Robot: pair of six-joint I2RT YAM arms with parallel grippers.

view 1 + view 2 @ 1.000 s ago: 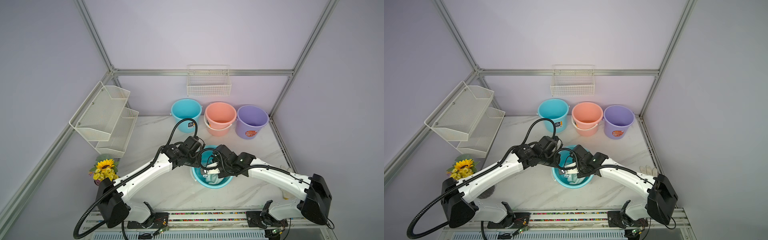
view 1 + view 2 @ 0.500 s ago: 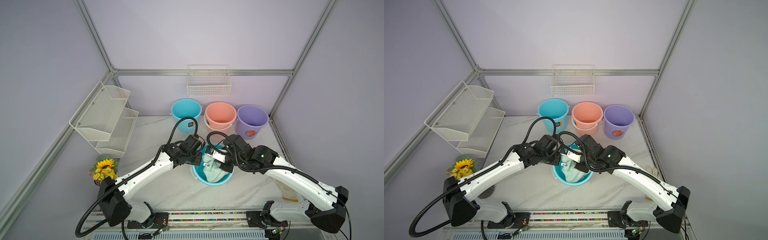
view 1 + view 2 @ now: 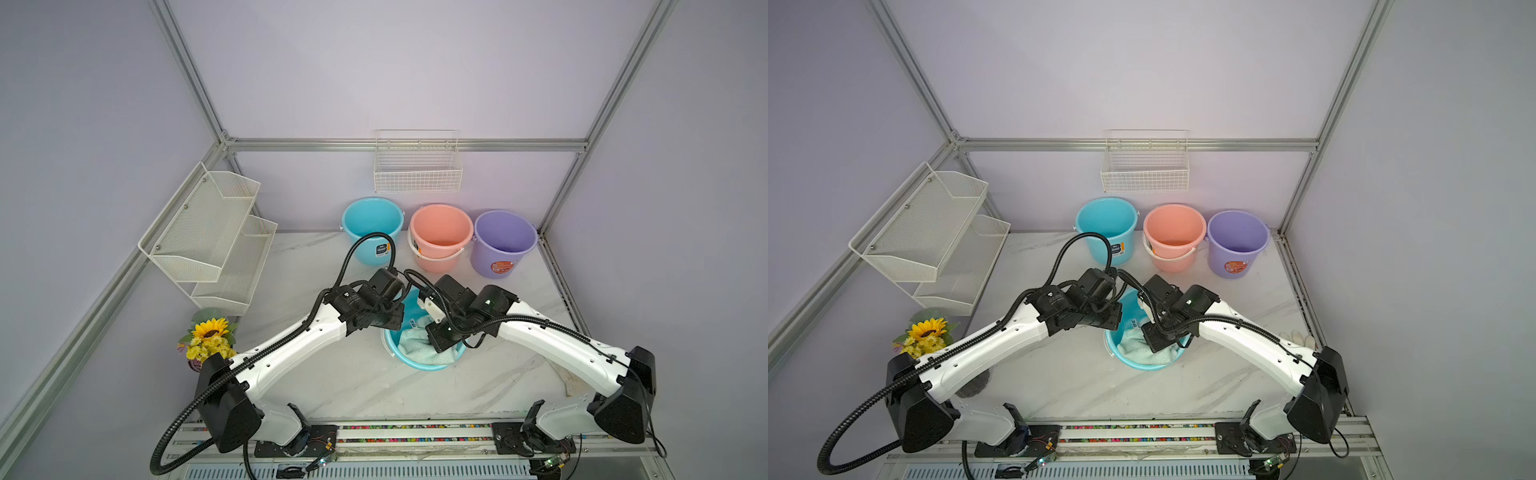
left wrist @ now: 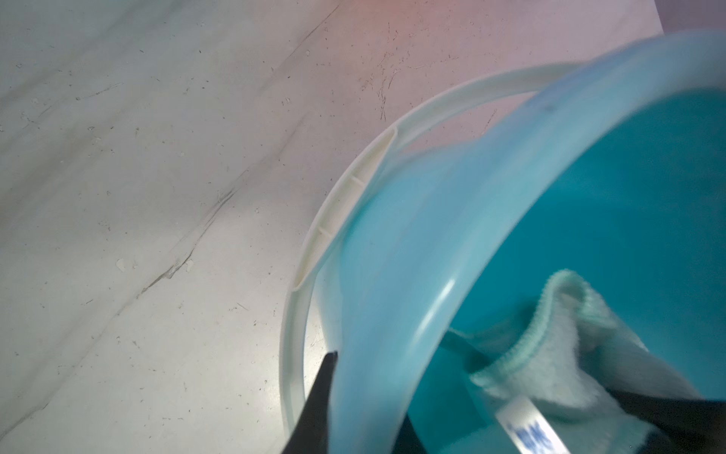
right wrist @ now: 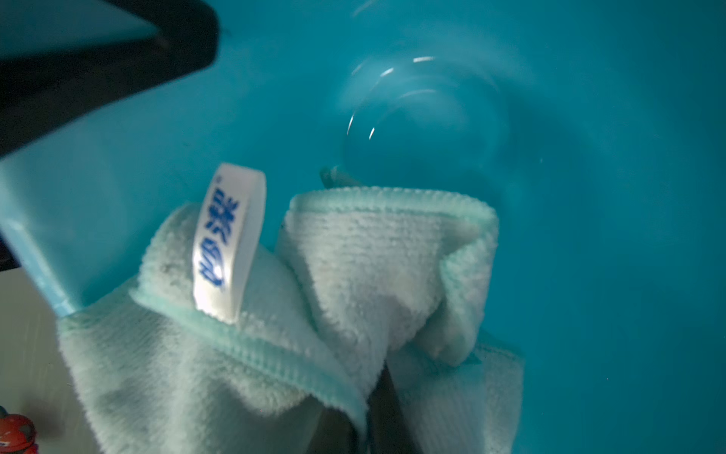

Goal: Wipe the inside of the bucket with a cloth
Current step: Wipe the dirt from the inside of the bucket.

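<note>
While the left gripper [image 4: 393, 350] clamps the bucket [image 3: 424, 366], the right gripper [image 5: 375, 393] — inside — pinches cloth [image 5: 373, 267].

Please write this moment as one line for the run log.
left gripper: shut on bucket rim | right gripper: shut on cloth, inside bucket | phase: wipe
</note>
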